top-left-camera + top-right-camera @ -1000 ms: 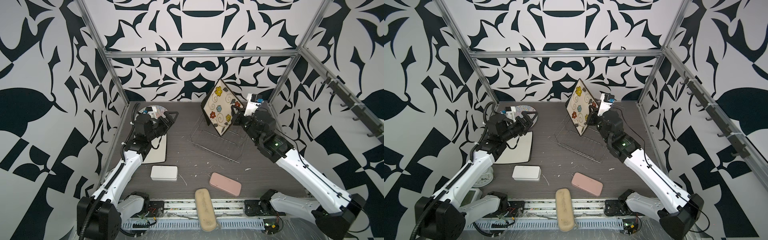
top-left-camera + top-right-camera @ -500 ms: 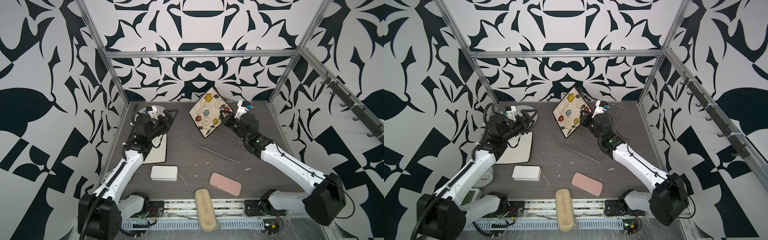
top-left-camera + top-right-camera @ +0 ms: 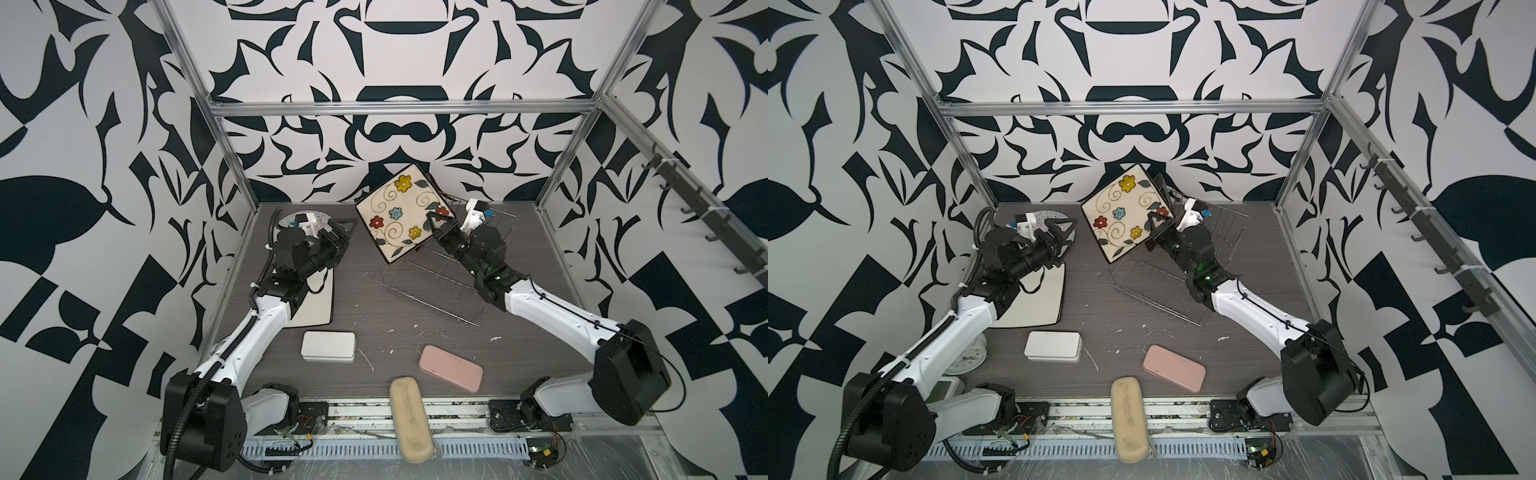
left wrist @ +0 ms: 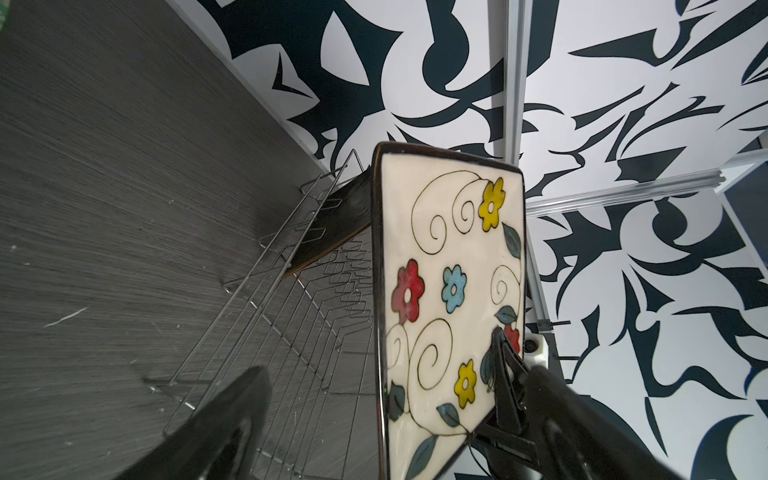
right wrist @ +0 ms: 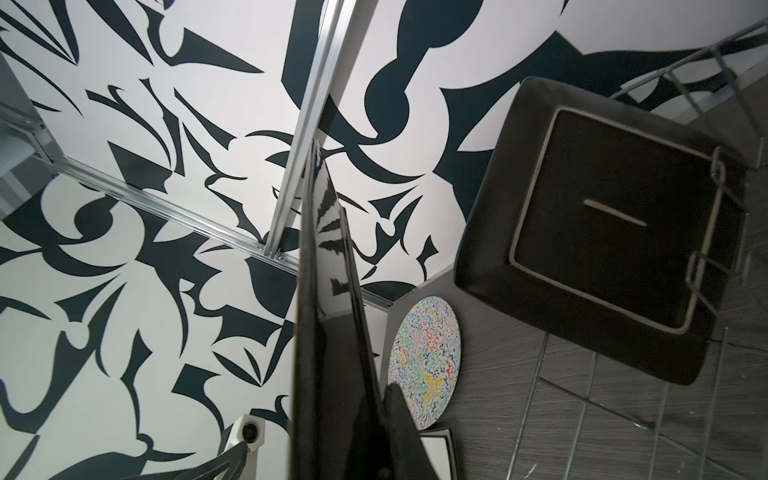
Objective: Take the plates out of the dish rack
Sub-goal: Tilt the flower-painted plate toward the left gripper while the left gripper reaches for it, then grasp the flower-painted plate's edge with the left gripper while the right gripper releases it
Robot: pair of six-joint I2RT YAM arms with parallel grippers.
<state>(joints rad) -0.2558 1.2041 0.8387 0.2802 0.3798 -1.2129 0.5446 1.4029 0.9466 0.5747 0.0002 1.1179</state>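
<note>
- left arm is stretched forward along the left side, forearm low, left gripper [image 3: 343,240] with jaws spread wide and nothing between them
- right arm reaches toward the back middle, right gripper [image 3: 434,219] pinched tight on the flowered plate [image 3: 395,218] edge
</note>
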